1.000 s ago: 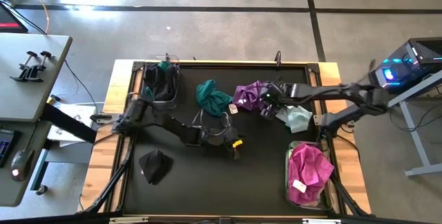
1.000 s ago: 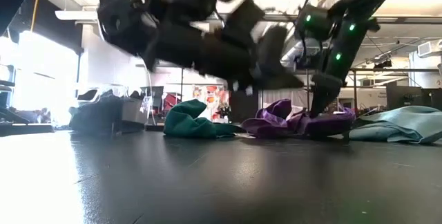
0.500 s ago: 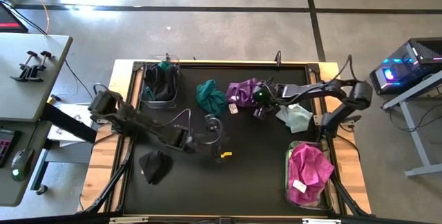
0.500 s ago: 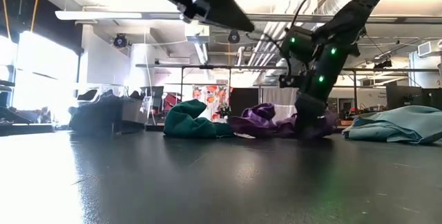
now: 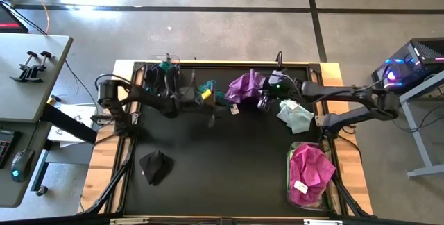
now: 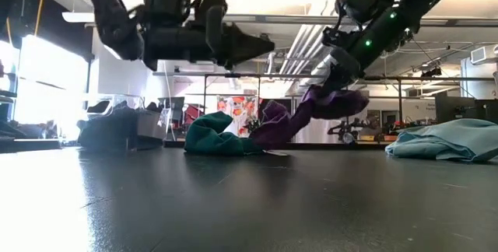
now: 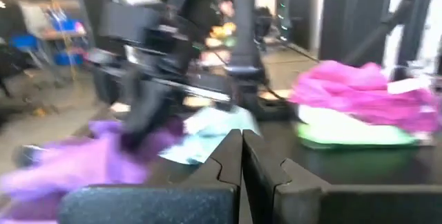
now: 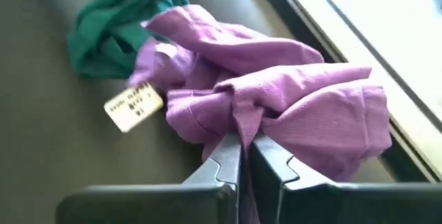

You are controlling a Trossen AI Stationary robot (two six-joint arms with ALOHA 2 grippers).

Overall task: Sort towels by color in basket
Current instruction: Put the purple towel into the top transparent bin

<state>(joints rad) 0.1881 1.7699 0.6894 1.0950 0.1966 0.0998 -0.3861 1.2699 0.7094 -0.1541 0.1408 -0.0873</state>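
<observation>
Right pincer (image 8: pixel 240 156), clenched on the purple towel (image 5: pixel 246 86), lifts it at the table's (image 5: pixel 208 176) far edge, the cloth trailing down toward the teal towel (image 6: pixel 214 137), the magenta pile's basket (image 5: pixel 290 176) lying nearer this arm.

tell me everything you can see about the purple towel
The purple towel is a soft, crumpled woven cloth with a small white printed tag on one edge. The right gripper is shut on a fold of it and holds that end above the table, so in the low view the cloth hangs in a slant with its lower end beside the teal towel. It sits near the table's far edge.
</observation>
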